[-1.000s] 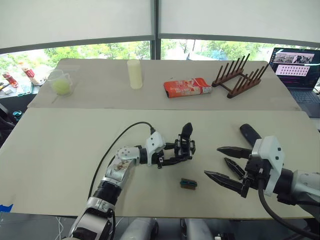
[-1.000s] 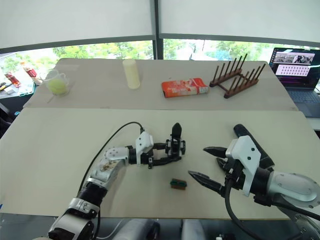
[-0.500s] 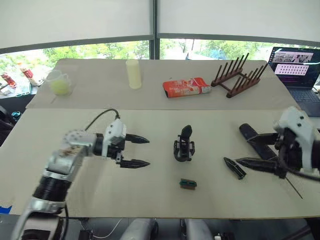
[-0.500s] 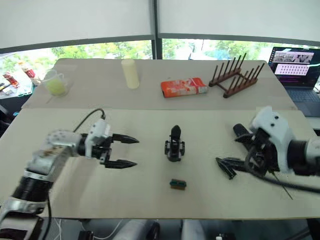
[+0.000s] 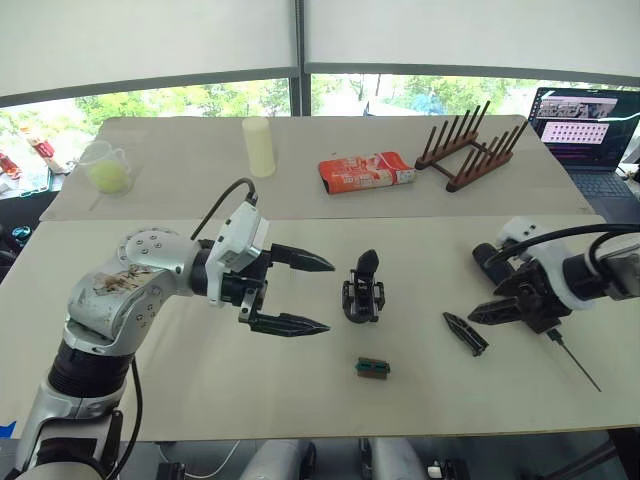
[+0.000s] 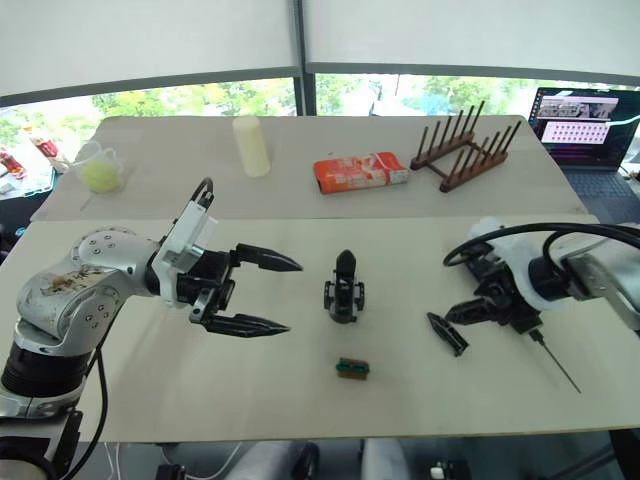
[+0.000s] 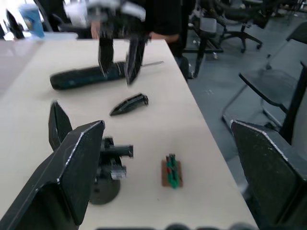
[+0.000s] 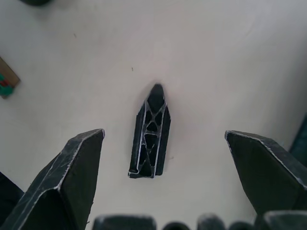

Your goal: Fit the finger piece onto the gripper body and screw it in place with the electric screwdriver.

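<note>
- Two grippers spread on the head views — left gripper [image 5: 300, 293] released beside the upright gripper body [image 5: 362, 292]; right gripper [image 6: 470, 308] above the finger piece [image 6: 441, 333], the electric screwdriver [image 5: 548, 325] under that arm.
- Left wrist: green-and-brown block [image 7: 171, 171] near the body's base.
- Right wrist: jaws released, straddling the flat-lying piece [image 8: 150, 132] — I'd fear a skewed close could pivot it away.

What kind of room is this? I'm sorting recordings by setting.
Probably an office or lab: a laptop beside the work table, swivel office chairs behind it, large windows onto trees.
</note>
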